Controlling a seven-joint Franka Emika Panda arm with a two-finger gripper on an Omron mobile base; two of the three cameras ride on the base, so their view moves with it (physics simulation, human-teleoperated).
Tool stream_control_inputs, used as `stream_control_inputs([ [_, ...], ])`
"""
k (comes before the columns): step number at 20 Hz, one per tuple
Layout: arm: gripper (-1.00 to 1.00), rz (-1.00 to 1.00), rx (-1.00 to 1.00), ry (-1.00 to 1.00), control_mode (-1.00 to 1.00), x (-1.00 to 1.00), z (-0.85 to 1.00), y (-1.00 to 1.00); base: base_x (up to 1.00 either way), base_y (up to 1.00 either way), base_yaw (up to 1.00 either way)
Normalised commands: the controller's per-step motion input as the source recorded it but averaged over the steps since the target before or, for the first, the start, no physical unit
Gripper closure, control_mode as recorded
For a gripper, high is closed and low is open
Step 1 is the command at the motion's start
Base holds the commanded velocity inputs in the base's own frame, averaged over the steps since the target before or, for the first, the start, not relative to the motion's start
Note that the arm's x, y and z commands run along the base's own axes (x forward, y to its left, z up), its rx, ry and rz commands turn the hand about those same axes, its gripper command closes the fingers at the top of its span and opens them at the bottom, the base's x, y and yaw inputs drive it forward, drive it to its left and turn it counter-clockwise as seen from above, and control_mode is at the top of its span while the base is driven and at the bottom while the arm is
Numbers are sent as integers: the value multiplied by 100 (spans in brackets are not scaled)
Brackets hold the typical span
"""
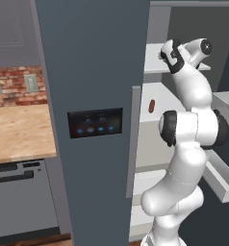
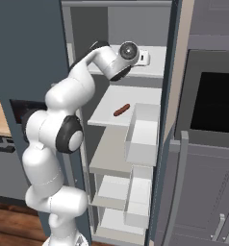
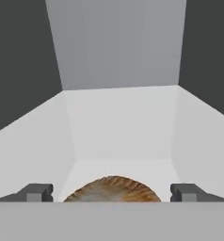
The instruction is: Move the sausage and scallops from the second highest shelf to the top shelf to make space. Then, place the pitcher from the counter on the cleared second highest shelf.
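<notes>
One sausage (image 2: 121,110) lies alone on the second highest shelf (image 2: 107,115), at the centre of our right base view. Our pincer (image 3: 112,192) reaches in over the top shelf (image 2: 152,69) at the upper middle, fingers (image 3: 36,192) apart on either side of the scallops (image 3: 112,189), low in the hand view; we cannot tell whether they touch it.

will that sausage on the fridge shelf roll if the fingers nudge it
Probably. The sausage is a round link with rounded ends lying loose on a flat shelf, so a sideways nudge may roll it. Its slight curve might make it pivot. It looks small, so likely light.
</notes>
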Motion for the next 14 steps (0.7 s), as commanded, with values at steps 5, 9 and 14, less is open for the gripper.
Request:
stream_control_inputs([
  [5, -100, 0, -4, 1, -100, -24, 67, 0, 0, 0, 0],
  [9, -100, 0, -7, 4, -100, -40, 85, 0, 0, 0, 0],
  [14, -100, 0, -13, 22, -100, -86, 15, 13, 0, 0, 0],
])
